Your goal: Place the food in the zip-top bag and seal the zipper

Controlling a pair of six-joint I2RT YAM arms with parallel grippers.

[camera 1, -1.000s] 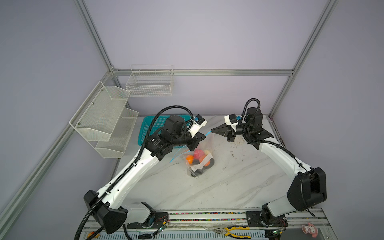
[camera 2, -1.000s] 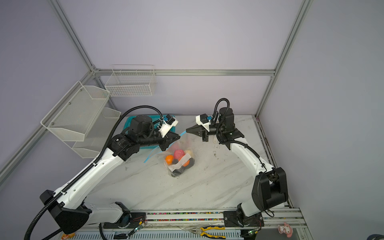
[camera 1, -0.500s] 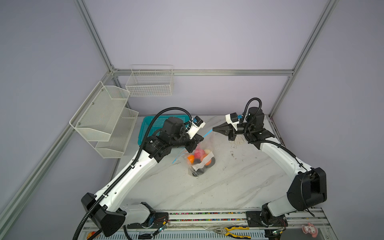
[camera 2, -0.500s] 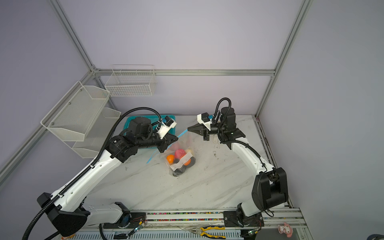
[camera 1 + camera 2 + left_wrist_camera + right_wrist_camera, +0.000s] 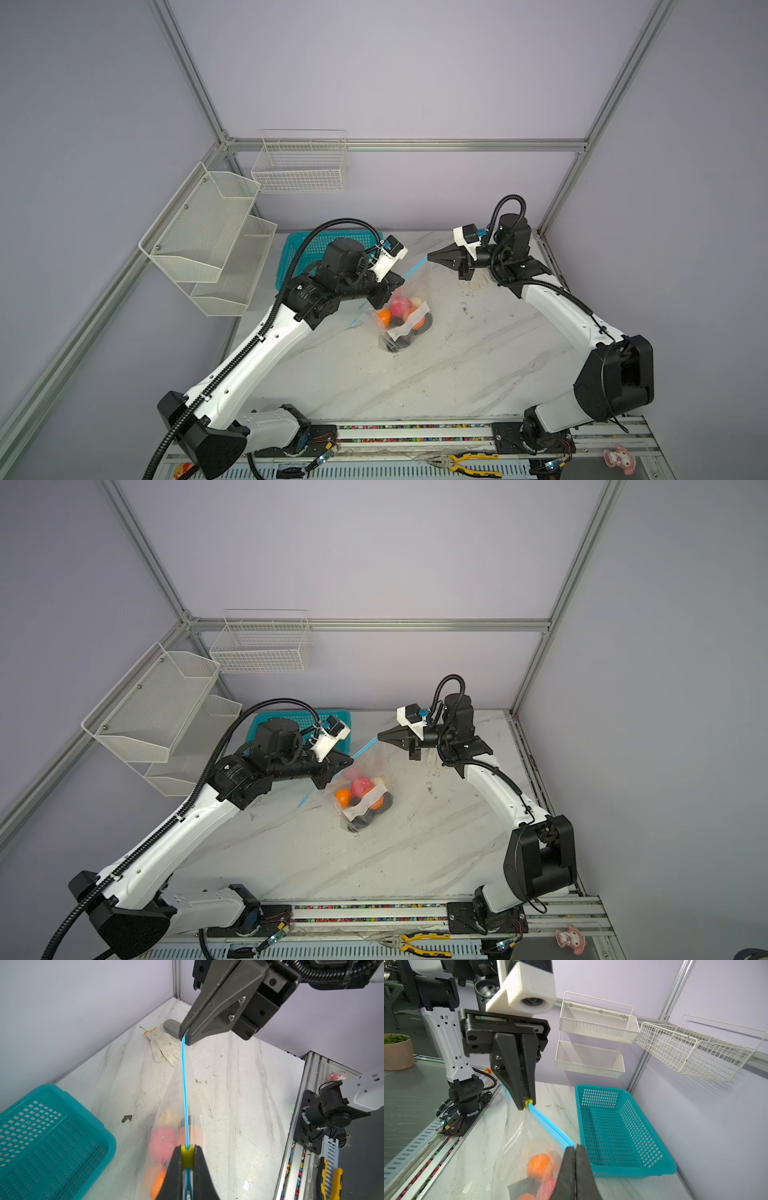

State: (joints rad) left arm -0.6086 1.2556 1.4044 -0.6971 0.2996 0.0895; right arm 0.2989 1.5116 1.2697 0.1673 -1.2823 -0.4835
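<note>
Reaching inward: left gripper (image 5: 400, 279) clamped on slider (image 5: 187, 1156) | right gripper (image 5: 431, 256) pinching zipper (image 5: 184, 1084) end, strip taut between.

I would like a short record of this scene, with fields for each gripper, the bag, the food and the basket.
left gripper: shut on the yellow slider
right gripper: shut on the end of the zipper
zip-top bag: hangs below the zipper
food: inside the bag
teal basket: no food in it
</note>
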